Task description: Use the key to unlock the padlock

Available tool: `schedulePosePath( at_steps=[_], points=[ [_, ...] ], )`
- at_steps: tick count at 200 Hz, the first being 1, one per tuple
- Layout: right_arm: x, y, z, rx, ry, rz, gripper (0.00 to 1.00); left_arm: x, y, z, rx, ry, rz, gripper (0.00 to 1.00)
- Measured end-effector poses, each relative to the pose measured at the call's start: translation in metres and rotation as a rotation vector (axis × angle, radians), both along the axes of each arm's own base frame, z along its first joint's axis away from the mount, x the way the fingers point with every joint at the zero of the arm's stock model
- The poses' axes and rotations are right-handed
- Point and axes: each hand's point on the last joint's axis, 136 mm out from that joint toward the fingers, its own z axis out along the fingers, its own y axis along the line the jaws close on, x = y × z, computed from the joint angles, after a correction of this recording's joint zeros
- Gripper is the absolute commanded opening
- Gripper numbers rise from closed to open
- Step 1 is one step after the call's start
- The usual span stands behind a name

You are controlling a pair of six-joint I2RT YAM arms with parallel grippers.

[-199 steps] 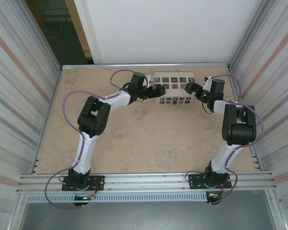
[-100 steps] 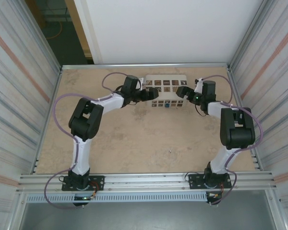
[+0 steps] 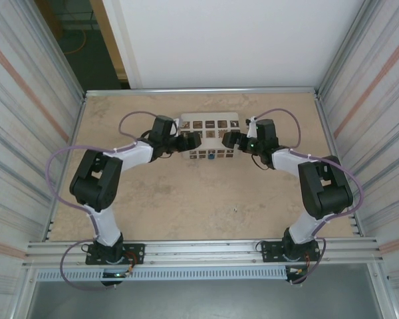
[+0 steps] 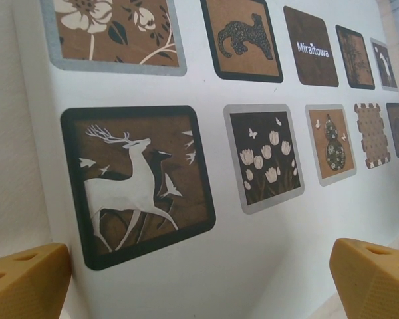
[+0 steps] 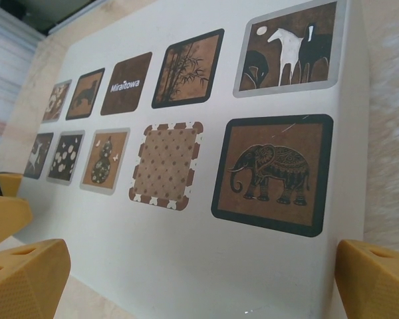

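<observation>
A white box (image 3: 209,123) with brown picture squares lies at the back middle of the table. The tiny blue padlock (image 3: 213,157) sits on its near side. No key shows in any view. My left gripper (image 3: 190,141) is at the box's left end and my right gripper (image 3: 229,139) at its right end. In the left wrist view the open gripper (image 4: 199,289) has its yellow fingers (image 4: 26,279) spread wide, with the box face (image 4: 206,252) between them. The right gripper (image 5: 199,289) is likewise open, its fingers (image 5: 26,276) spread around the box (image 5: 186,252).
Corrugated metal walls close in the table (image 3: 186,199) on the left and right. A metal rail (image 3: 199,251) with both arm bases runs along the near edge. Bare tabletop lies in front of the box.
Both grippers and the white box between them have shifted left and toward the near edge. The blue padlock has moved along with the box.
</observation>
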Motion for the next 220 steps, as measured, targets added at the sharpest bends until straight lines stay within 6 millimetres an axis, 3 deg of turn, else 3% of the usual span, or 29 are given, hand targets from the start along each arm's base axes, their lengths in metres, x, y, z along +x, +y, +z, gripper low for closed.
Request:
schedulePosePath(
  at_steps=[57,100,181,220],
  points=[
    [-0.036,0.04,-0.001,-0.02,0.041,0.086,0.99,-0.005,0.04,-0.001,0.01,0.003,0.08,0.99],
    [-0.058,0.05,-0.001,-0.02,0.08,0.118,0.99,0.0,0.049,0.0,-0.001,-0.001,0.097,0.99],
    [-0.075,0.033,-0.003,-0.09,0.144,0.076,0.99,-0.001,0.046,0.011,-0.066,0.001,0.054,0.99],
    [-0.091,0.016,0.007,-0.136,0.173,0.04,0.99,-0.005,0.065,0.049,-0.1,-0.081,0.084,0.99]
  ],
)
